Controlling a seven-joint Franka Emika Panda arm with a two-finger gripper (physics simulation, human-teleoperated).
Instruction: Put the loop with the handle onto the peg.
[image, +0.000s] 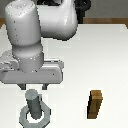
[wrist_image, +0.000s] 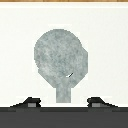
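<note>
On the table (image: 107, 60), loop (image: 44, 118) around peg (image: 34, 102)

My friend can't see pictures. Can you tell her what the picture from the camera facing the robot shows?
A flat gray loop with a handle lies on a white table with an upright gray peg standing through its hole. The robot's gripper hangs just above the peg, holding nothing, and a brown block stands toward the exterior view's right.

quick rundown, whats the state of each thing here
loop with the handle: flat on the table, already around the peg
peg: upright, standing through the loop's hole
gripper: open, empty, above the peg
brown block: upright, apart toward the exterior view's right
</note>
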